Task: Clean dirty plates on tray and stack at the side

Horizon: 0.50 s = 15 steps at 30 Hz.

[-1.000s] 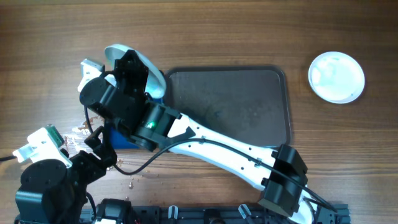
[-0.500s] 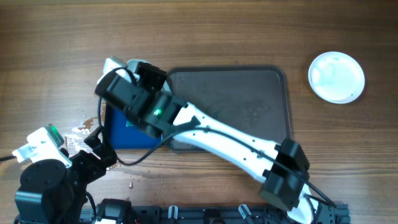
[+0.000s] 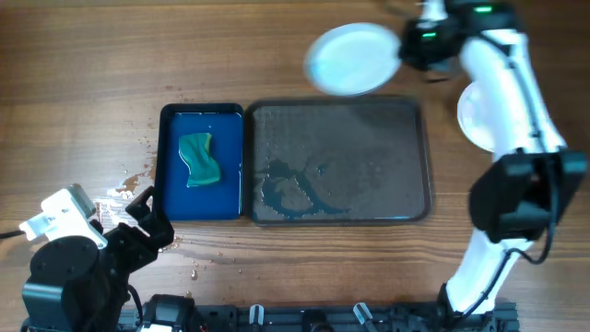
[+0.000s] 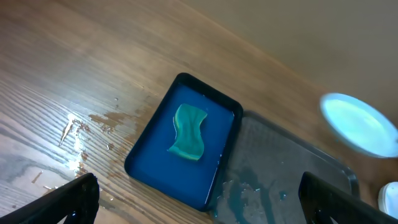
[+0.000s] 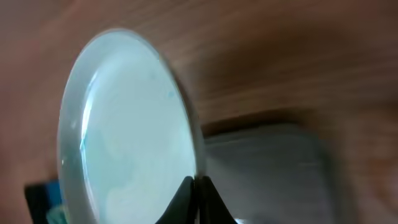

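My right gripper point(image 3: 406, 51) is shut on the rim of a white plate point(image 3: 353, 59) and holds it in the air above the far edge of the dark grey tray point(image 3: 419, 157). The plate fills most of the left half of the right wrist view point(image 5: 127, 130), with my fingertips point(image 5: 194, 186) pinching its edge. The tray holds bluish wet smears point(image 3: 290, 189) and no plate. Another white plate lies on the table at the right, partly hidden by my right arm. My left gripper point(image 4: 199, 202) is open and empty, raised at the front left. The held plate also shows in the left wrist view point(image 4: 359, 123).
A smaller deep-blue tray point(image 3: 171, 198) stands left of the grey tray and holds a green sponge point(image 3: 200, 159). Water drops and crumbs point(image 3: 124, 189) lie on the wooden table left of it. My right arm point(image 3: 516, 101) reaches along the right side.
My right arm has swung from the blue tray at the left to the far right, carrying the plate with it. The blue tray and the sponge are now uncovered. My left arm has not moved.
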Motion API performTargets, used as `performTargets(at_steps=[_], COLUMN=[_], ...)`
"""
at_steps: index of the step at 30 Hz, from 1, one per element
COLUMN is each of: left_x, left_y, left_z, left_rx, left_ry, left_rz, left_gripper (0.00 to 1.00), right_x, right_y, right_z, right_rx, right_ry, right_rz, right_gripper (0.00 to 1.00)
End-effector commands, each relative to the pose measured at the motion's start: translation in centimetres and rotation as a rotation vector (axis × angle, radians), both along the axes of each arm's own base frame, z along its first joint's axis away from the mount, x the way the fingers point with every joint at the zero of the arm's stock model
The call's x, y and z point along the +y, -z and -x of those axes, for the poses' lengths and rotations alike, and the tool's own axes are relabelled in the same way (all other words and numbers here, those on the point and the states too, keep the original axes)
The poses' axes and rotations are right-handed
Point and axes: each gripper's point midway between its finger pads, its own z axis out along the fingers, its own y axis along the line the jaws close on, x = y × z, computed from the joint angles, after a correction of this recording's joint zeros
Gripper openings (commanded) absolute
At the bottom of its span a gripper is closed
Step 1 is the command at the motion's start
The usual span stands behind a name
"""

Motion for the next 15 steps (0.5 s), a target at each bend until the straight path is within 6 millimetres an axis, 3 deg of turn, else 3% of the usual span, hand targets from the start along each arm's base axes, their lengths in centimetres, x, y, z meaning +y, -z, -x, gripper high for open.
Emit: performTargets(at_steps=[1,4,6,8,11,12,15], left_x=[-0.3,-0.3,-0.4,-0.5,-0.6,-0.6,-1.3], left_y=[-0.3,0.0,0.3,0.7,1.2,1.3,1.8], left_z=[-0.3,-0.8,-1.1,-1.6,-2.2,-2.6,-3.8], left_rx=[-0.003,0.017,0.036,0.061,0.092,0.102,0.131], left_ry=[0.007,-0.010,-0.010,-0.011,-0.011,-0.011,0.012], left_rz=[0.012,0.033,0.031,0.027,0.022,0.021,0.035], left_gripper=[1.00,1.00,1.00,1.00,1.00,1.00,1.00], right_x=[-8.8,-18.2,-22.8,-25.9,-26.2,-24.5,-18.9], right_y=[-2.3,-1.2,-0.7,-0.5,-0.5,-0.6,0.1], right_z=[1.4,4.5,6.9,8.9,9.4,8.4,5.3], right_rx=[0.014,0.091,0.139,0.166,0.163,0.129,0.062], right_ry=[0.225,0.439,0.549,0.605,0.538,0.429,0.143], right_rz=[-0.052,0.035,0.091,0.113,0.122,0.093,0.075], right_gripper=[0.04,0.04,0.04,0.04,0.07,0.43,0.62])
